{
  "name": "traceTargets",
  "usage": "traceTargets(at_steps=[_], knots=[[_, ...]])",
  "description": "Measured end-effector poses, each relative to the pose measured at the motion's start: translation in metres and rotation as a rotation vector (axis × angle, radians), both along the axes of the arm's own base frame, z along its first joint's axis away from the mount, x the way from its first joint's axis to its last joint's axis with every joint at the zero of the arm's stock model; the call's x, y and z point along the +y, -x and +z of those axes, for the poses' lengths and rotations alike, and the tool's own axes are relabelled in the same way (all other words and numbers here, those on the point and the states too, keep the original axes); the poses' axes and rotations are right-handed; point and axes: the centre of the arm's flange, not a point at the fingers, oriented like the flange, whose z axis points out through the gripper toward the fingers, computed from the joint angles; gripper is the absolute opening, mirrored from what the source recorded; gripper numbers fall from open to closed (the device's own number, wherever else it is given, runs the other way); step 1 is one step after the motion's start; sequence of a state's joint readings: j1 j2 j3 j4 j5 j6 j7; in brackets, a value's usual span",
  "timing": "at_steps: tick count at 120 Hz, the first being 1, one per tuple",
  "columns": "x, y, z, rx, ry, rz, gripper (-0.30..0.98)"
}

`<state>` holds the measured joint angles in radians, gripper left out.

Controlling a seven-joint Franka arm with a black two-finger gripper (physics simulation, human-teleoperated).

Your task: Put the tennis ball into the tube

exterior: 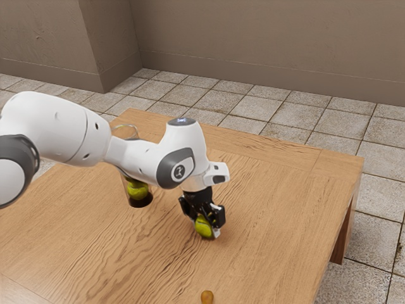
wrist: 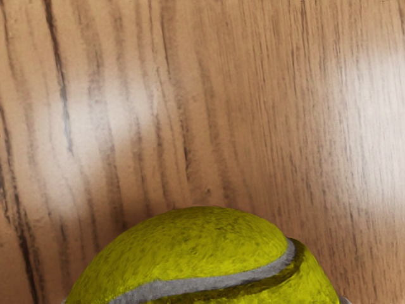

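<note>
While my tool [exterior: 205, 226], parted ball-wide, gripped the tennis ball [wrist: 199, 244], an off-centre lowering risked catching the tube [exterior: 140, 201] and toppling it.

Arm [exterior: 57, 126], one, seven-joint, white shells with dark grey joint covers, entering at the exterior view's left; arched at its broad upper link, with the slimmer forearm [exterior: 134, 158] reaching toward the exterior view's right. Wrist [exterior: 186, 142], one, white, bent so that the hand end points steeply downward. Gripper [exterior: 204, 227], one, black, two-finger, hanging low beneath the wrist, its fingers [exterior: 219, 216] parted by a moderate gap and closed in a two-sided hold.
</note>
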<state>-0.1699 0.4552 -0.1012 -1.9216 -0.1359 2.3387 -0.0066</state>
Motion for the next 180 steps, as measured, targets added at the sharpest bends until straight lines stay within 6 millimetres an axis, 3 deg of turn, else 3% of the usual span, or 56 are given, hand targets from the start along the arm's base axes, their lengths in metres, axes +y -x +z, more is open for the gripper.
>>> traceTargets(at_steps=[9, 30, 58, 88, 125, 153, 161, 180], knots=[[-0.001, -0.001, 0.015, -0.022, 0.0, -0.002, 0.37], [0.002, 0.002, 0.098, -0.116, 0.002, -0.005, 0.32], [0.031, 0.016, 0.207, -0.199, -0.038, 0.003, 0.32], [0.077, 0.021, 0.272, -0.238, -0.1, 0.018, 0.32], [0.155, 0.012, 0.297, -0.223, -0.135, 0.094, 0.32], [0.223, 0.006, 0.287, -0.177, -0.171, 0.168, 0.32], [0.23, 0.001, 0.281, -0.166, -0.174, 0.169, 0.32], [0.223, -0.013, 0.274, -0.158, -0.174, 0.142, 0.32]])
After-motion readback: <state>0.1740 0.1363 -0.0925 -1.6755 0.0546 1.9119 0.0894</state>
